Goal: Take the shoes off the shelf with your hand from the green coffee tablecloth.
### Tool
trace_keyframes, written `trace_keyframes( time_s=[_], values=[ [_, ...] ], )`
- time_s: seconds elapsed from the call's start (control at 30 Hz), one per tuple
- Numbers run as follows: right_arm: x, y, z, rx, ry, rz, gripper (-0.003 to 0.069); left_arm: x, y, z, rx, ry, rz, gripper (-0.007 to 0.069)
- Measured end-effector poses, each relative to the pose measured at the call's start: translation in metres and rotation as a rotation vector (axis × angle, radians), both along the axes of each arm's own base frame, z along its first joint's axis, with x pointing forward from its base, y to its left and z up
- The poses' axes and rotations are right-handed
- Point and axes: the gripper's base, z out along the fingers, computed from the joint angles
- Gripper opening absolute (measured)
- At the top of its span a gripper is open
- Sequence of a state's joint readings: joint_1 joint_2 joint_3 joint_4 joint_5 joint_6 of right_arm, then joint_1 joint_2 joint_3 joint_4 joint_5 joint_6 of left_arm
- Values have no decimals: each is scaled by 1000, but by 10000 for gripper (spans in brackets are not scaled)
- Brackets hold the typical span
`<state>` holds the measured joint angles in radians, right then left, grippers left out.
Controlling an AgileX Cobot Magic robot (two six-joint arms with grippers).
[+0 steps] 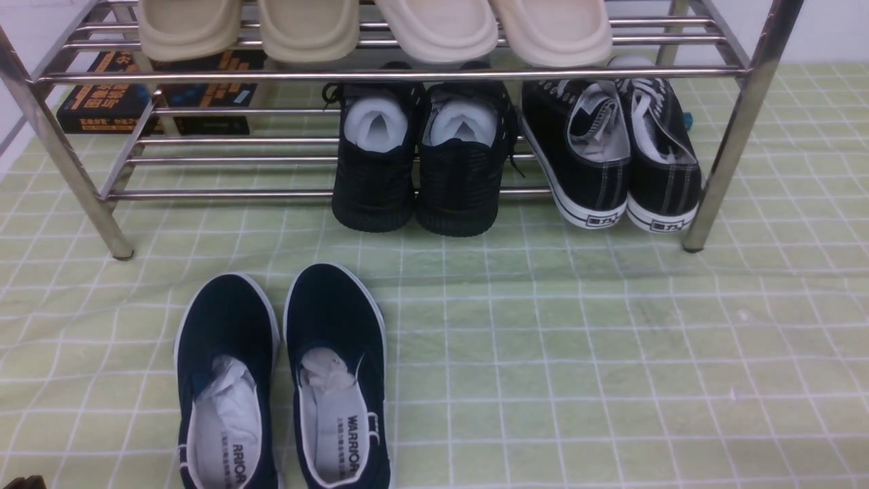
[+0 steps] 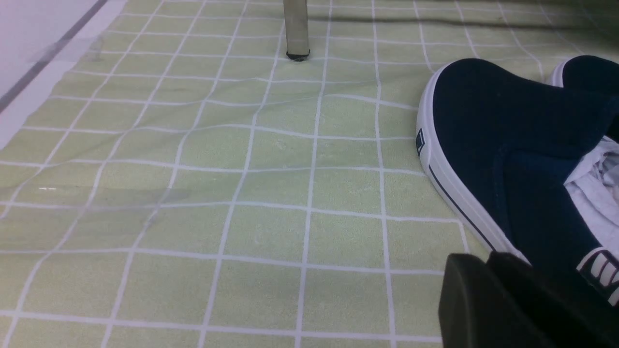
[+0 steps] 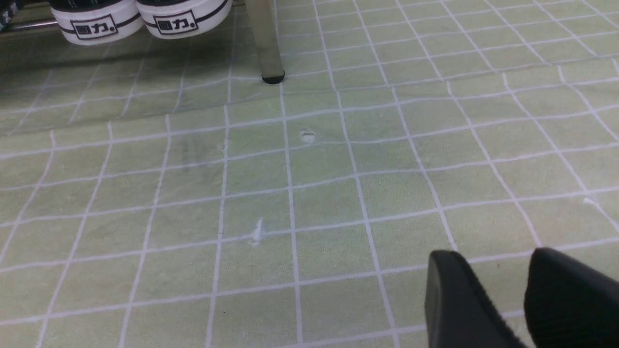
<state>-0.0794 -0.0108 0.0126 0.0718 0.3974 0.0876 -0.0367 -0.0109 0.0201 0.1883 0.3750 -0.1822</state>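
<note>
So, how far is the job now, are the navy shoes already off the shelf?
Done, it seems: the navy shoes lie side by side on the green tablecloth, in front of the shelf, not on it. In hand: nothing; the right gripper holds nothing, the left gripper sits low beside one shoe. Nothing is visibly left.

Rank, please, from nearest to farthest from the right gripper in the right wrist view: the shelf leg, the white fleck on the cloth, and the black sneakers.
Measured from the right gripper:
1. white fleck, on the open cloth, well short of the shelf.
2. shelf leg, standing beyond the fleck.
3. black sneakers, heels just past the leg, on its far side.
</note>
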Motion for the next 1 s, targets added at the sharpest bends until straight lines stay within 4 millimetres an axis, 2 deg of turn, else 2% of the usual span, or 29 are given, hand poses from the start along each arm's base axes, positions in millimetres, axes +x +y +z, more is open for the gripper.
trace_keyframes(
  time_s=[1.0],
  values=[
    [0,0,0,0,0,0,237,0,0,0,10,0,1,89]
  ],
)
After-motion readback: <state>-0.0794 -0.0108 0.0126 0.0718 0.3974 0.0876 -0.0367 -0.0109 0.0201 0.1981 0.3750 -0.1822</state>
